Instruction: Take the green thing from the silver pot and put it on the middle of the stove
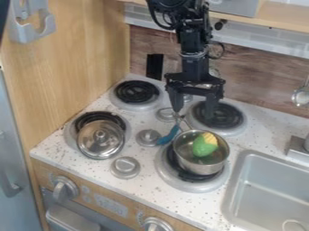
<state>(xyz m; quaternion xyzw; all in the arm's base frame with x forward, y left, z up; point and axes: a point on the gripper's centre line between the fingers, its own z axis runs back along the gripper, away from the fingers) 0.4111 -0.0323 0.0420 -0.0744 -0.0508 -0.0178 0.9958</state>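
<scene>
Green-husked toy corn (pixel 205 145) sits in the silver pot (pixel 204 169), camera-side of the gripper (pixel 193 112), which is hanging wide open, so I'd go forward, then down.

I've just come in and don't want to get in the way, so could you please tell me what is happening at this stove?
The robot's gripper hangs over the back of the stove with its fingers apart, holding nothing. The green thing, with a yellow part, is still in the silver pot on the front right burner, not yet on the middle of the stove. A metal lid lies over the front left burner.
</scene>
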